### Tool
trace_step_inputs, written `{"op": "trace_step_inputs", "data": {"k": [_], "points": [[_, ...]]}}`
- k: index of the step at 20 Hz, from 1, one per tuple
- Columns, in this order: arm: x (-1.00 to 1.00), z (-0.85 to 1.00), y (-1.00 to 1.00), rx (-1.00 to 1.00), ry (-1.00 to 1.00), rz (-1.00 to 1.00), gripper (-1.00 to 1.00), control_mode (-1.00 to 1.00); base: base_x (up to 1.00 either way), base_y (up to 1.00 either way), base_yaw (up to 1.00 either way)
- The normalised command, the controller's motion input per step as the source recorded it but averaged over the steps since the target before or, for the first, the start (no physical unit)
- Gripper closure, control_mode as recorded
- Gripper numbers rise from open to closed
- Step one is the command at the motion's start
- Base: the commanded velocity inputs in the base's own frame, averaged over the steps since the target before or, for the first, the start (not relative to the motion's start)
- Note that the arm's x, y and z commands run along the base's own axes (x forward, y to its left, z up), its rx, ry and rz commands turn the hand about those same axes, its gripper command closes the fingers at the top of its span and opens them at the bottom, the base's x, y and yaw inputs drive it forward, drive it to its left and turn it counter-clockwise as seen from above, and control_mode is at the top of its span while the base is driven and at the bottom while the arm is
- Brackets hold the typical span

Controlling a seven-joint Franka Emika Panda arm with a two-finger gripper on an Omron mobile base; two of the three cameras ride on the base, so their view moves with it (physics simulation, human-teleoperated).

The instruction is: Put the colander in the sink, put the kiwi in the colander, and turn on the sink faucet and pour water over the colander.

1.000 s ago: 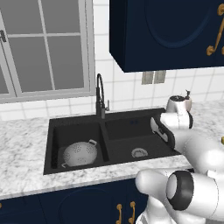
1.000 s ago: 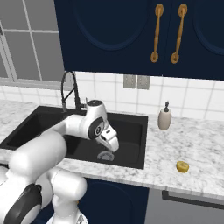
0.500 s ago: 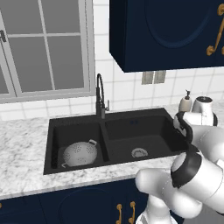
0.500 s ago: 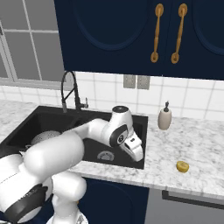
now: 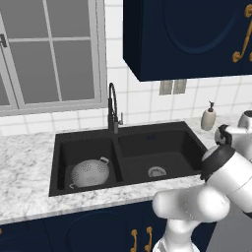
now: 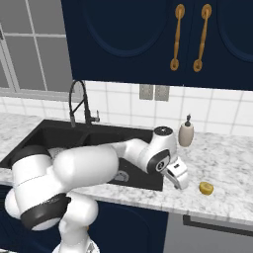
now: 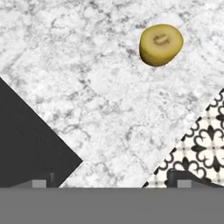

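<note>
**Colander is in; we go for the kiwi**

Working left to right: the colander sits in the left basin of the sink, upright, a loop handle toward the divider. The sink faucet stands behind the divider, untouched. Our pincer hangs over the marble desk just past the sink's right edge, jaws spread wide and holding nothing. The kiwi lies on the desk to the right of it, near but apart.

We judge the step in hand is the reach for the kiwi. To do it well, we should centre the spread jaws over the fruit, come straight down, and close across its narrow width.

In the hand view the kiwi is a halved piece, cut face up; its long axis runs roughly across that view, though only slightly longer than wide.
</note>
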Motion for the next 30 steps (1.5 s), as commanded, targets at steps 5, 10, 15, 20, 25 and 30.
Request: {"op": "trace_step_inputs", "data": {"k": [5, 10, 15, 20, 25, 30], "points": [[0.00, 0.00, -0.61, 0.00, 0.00, 0.00, -1.00, -1.00, 0.00, 0.00, 0.00], [0.00, 0.00, -0.47, 0.00, 0.00, 0.00, -1.00, -1.00, 0.00, 0.00, 0.00], [0.00, -0.03, -0.44, 0.00, 0.00, 0.00, -1.00, -1.00, 0.00, 0.00, 0.00], [0.00, -0.17, -0.32, 0.00, 0.00, 0.00, -1.00, -1.00, 0.00, 0.00, 0.00], [0.05, -0.22, -0.15, 0.00, 0.00, 0.00, -1.00, -1.00, 0.00, 0.00, 0.00], [0.19, -0.15, -0.03, 0.00, 0.00, 0.00, -1.00, -1.00, 0.00, 0.00, 0.00]]}}
